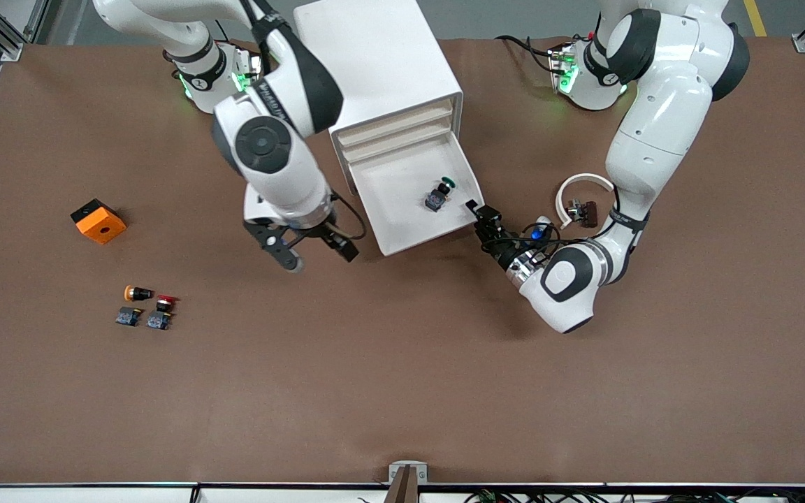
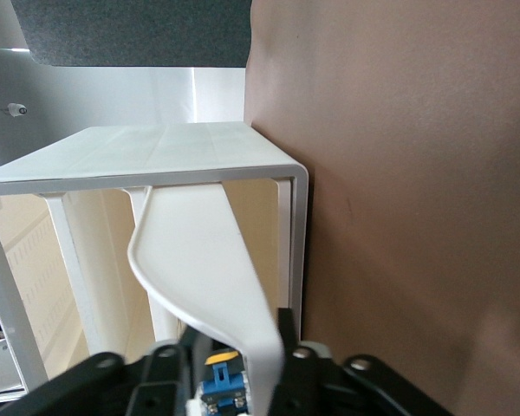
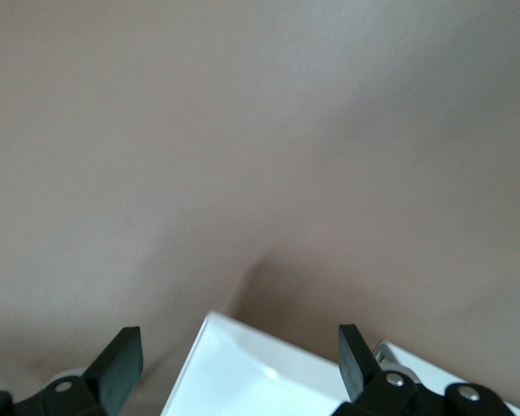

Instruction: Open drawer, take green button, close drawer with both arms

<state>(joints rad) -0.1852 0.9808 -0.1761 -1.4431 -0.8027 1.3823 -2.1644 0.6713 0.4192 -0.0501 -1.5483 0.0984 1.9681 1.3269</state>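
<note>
The white cabinet (image 1: 374, 56) has its bottom drawer (image 1: 395, 188) pulled open. The green-capped button (image 1: 439, 194) lies inside it, toward the left arm's end. My left gripper (image 1: 481, 213) is at the drawer's front corner; in the left wrist view (image 2: 238, 347) its fingers straddle the drawer's curved front wall (image 2: 208, 260), with a gap on one side. A blue and yellow part (image 2: 219, 381) shows in that gap. My right gripper (image 1: 318, 255) is open and empty, high over the table beside the drawer's other front corner (image 3: 269, 381), which shows between its fingertips (image 3: 121, 355).
An orange box (image 1: 98, 221), an orange-capped button (image 1: 138, 293), a red-capped button (image 1: 167, 302) and two small blue blocks (image 1: 128, 316) lie toward the right arm's end. A white ring with a dark part (image 1: 584, 202) lies beside the left forearm.
</note>
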